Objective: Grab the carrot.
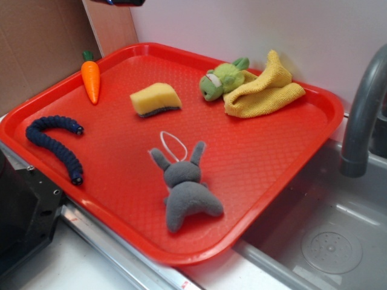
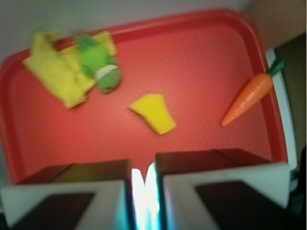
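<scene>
Writing: no brand, label or lettering can be read on any object in either view
Carrot (image 1: 91, 80): lies flat on the red tray (image 1: 266, 163) near its 10 o'clock corner in the exterior view, green stem cap toward the rim, tip pointing inward; in the wrist view it (image 2: 249, 97) lies at about 2 o'clock, stem up by the tray edge, tip slanting down toward the middle
Carrot against claw: well apart from the gripper (image 2: 144, 184), up and to the right of it at roughly 1 to 2 o'clock in the wrist view; nothing touches it
Claw: the two fingers (image 2: 72, 191) fill the bottom of the wrist view with only a thin bright slit between them, so the jaws stand drawn together and empty (nothing sits in the slit)
Arm: hangs above the tray with its camera looking down at it; in the exterior view only a dark sliver shows at the top edge, near 11 o'clock
Sponge (image 1: 156, 99): yellow, at about 3 o'clock from the carrot, apart from it
Green plush (image 1: 221, 81): at the tray's 1 o'clock side, touching the yellow cloth (image 1: 266, 90)
Grey bunny (image 1: 184, 187): near 6 o'clock
Blue rope toy (image 1: 57, 145): curled at 8 o'clock
Faucet (image 1: 363, 115): grey, beyond the tray at 3 o'clock, over the sink (image 1: 329, 241)
</scene>
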